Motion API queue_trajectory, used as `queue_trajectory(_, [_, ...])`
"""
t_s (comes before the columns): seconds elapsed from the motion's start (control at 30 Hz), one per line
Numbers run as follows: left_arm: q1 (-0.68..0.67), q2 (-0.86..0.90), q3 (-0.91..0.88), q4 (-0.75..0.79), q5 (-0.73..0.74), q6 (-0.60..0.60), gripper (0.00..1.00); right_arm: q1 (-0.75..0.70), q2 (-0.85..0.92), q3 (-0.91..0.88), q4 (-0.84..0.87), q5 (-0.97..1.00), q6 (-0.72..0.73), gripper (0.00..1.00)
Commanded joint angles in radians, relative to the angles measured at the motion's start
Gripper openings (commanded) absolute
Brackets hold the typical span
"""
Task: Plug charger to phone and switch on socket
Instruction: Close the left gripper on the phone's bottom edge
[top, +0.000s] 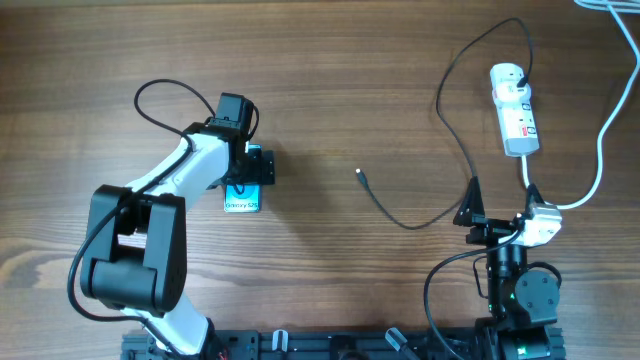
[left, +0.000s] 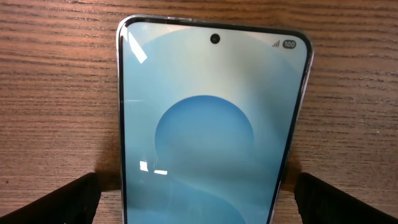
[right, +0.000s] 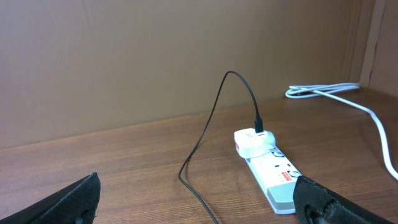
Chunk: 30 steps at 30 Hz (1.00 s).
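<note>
left gripper (left: 198, 198) wide open, straddling phone (left: 211, 124), gripping nothing; charger (top: 359, 173) tip loose on bench (top: 330, 80) right of phone; right gripper (right: 199, 199) farther right, open, empty; socket (top: 513, 110) beyond it; step: securing phone; next likely clamp phone, fetch tip

Your left arm (top: 185, 165) stretches forward from its base with the elbow bent. The left gripper (left: 196, 190) points straight down, fingers (left: 62, 202) spread wide. Your right arm (top: 515, 280) sits folded close over its base, the right gripper (right: 196, 190) held level, its fingers (right: 348, 202) likewise wide apart.
</note>
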Motion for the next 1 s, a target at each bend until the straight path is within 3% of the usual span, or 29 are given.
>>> queue_trajectory(0.0, [0.0,0.021,-0.014,0.0,-0.02,0.031,1.0,-0.002,-0.007,-0.001,0.001,-0.014,-0.01,1.0])
queue_trajectory(0.97, [0.0,0.084,-0.014,-0.02,-0.019,0.03,1.0,-0.002,-0.006,-0.001,0.001,-0.014,-0.01,1.0])
